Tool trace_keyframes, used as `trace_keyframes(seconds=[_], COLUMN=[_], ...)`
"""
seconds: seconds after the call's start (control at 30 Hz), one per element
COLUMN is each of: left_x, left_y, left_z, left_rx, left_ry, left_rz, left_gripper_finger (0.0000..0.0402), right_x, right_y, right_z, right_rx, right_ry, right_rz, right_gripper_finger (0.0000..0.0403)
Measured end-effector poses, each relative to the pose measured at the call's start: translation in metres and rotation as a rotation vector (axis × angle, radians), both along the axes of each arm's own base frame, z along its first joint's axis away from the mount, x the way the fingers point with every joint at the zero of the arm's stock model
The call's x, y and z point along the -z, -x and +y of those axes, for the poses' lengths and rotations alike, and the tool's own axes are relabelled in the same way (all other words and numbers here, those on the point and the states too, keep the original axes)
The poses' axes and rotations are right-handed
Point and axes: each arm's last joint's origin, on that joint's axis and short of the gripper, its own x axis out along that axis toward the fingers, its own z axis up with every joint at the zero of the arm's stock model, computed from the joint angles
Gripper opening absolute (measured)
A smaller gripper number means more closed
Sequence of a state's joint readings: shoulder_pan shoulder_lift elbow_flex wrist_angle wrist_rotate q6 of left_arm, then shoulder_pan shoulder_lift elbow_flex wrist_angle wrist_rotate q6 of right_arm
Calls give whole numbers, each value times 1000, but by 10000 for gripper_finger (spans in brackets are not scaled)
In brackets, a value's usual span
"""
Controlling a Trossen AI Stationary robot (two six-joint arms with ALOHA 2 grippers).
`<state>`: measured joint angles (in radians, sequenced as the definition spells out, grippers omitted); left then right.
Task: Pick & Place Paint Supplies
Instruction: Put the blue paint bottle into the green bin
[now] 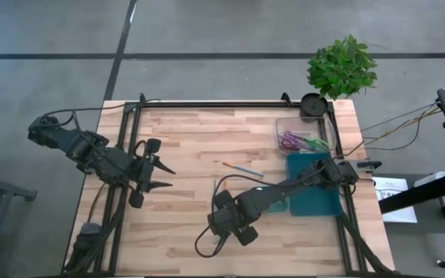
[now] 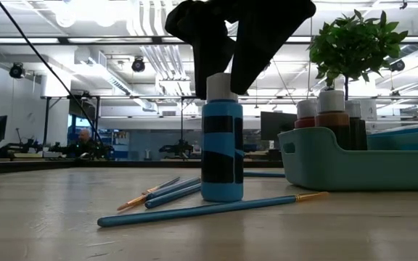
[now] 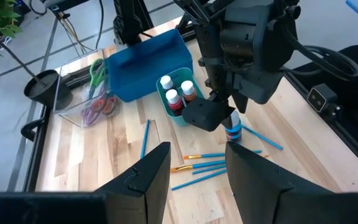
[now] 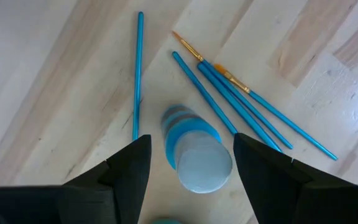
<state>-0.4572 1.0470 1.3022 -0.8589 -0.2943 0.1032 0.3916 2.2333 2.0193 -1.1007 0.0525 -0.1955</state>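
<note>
**Two Arms, One Blue Paint Bottle**

Two dark arms reach over a big wooden table (image 1: 184,139) made of pale, smooth planks. On the high view, the left arm waits near nine o'clock. Its left gripper (image 1: 159,176) has its fingers spread and holds nothing.

At about three o'clock sits a deep teal tray (image 2: 354,170) of smooth plastic. Little paint bottles (image 3: 176,94) with white caps stand in the smaller green tray beside it, likely because that is where the supplies go. Just beside it, nearer one o'clock, a clear box holds scissors (image 1: 300,142).

The right gripper (image 4: 191,163) hangs near six o'clock, right over the blue paint bottle (image 2: 222,148). Its fingers are spread on both sides of the white cap, not squeezing it. The bottle is round and stands upright on the wood, so I think a grab from above is next.

Thin blue paintbrushes (image 4: 241,99) with orange tips lie flat just beside the bottle. One more brush (image 1: 243,169) lies alone near the middle
</note>
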Motion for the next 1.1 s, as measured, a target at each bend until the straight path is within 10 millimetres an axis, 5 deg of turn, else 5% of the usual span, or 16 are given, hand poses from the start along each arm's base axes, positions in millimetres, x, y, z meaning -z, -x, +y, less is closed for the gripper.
trace_keyframes(seconds=[0.37,0.87,1.1], left_x=[0,0,1], left_y=[0,0,1], left_z=[0,0,0], left_rx=[2,1,-4], left_ry=[1,0,0], left_rz=[1,2,14], left_gripper_finger=[162,162,162], right_x=[0,1,-29], right_y=[0,1,13], right_z=[-2,-4,-3], right_rx=[-2,-29,21], right_ry=[8,-11,-16], right_rz=[7,23,1], right_gripper_finger=[223,111,111])
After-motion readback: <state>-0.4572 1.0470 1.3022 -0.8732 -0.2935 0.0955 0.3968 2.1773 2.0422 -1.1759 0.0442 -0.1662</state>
